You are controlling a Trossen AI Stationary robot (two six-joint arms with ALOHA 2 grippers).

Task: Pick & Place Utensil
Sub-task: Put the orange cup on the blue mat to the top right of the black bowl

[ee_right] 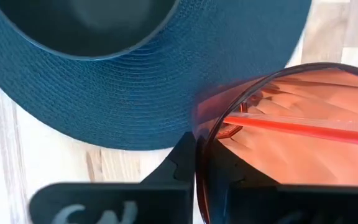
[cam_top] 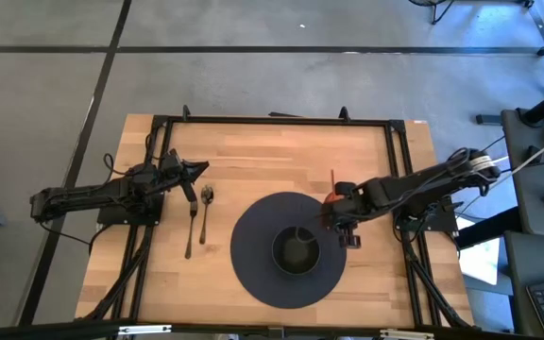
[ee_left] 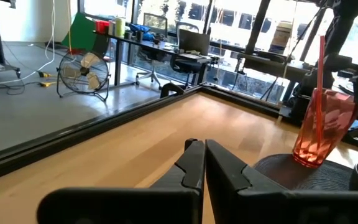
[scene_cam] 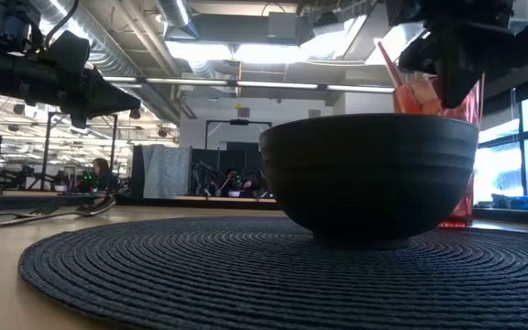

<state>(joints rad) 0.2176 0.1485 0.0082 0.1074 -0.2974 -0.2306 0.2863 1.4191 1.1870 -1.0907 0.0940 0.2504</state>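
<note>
Cup [ee_left: 319, 127] of red plastic with a straw [ee_left: 321, 68] in it sits between the right jaws [cam_top: 340, 215], gripped at its rim — beside the bowl [cam_top: 296, 248] on the mat [cam_top: 253, 260]. Left jaws [cam_top: 196, 172] closed, empty, level and high above fork [cam_top: 191, 224] and spoon [cam_top: 206, 212] on the counter [cam_top: 253, 161].

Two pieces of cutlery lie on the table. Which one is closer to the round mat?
The spoon, with its rounded head. It lies on the mat side of the fork, which is nearer the left gripper.
</note>
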